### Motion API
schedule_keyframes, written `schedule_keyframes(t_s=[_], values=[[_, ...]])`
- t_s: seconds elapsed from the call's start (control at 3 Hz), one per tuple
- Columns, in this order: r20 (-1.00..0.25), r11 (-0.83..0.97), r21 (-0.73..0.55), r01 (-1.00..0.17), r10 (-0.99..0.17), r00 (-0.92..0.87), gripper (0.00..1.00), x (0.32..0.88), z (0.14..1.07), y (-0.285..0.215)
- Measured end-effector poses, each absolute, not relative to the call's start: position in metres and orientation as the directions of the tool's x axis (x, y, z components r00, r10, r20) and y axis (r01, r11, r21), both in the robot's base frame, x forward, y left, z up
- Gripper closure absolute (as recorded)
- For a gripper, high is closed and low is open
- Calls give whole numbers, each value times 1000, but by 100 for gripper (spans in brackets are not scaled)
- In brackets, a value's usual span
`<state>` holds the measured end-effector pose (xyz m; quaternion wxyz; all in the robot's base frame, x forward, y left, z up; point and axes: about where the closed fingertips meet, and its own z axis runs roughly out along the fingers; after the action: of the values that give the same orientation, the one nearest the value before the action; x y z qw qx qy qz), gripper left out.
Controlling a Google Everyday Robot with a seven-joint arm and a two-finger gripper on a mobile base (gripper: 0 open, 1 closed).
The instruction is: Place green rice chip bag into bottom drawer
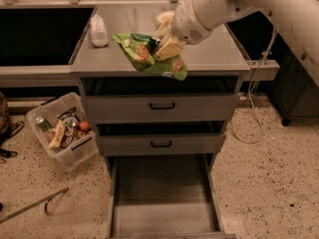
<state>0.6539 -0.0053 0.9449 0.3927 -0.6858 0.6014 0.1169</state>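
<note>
My gripper (163, 45) is shut on the green rice chip bag (149, 55), a crumpled bright green foil bag with round tan chip pictures. The bag hangs in the air over the front edge of the grey counter top (209, 54), above the two closed drawer fronts. The bottom drawer (162, 193) is pulled out below, a long grey tray with a flat bare floor and low side walls. The white arm reaches in from the upper right.
A white bottle (98, 30) lies at the counter's back left. A clear plastic bin (62, 131) with snacks and a can stands on the floor to the left. A cable (254, 108) hangs at the right. A metal tool (35, 205) lies on the floor.
</note>
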Motion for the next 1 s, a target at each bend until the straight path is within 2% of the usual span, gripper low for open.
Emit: schedule_keyframes(t_s=[0.67,1.0], values=[[-637,11,-361,-932,-733,239,100,643,921,5],[-668,60,-346,-936,-716,201,100,626,912,0]])
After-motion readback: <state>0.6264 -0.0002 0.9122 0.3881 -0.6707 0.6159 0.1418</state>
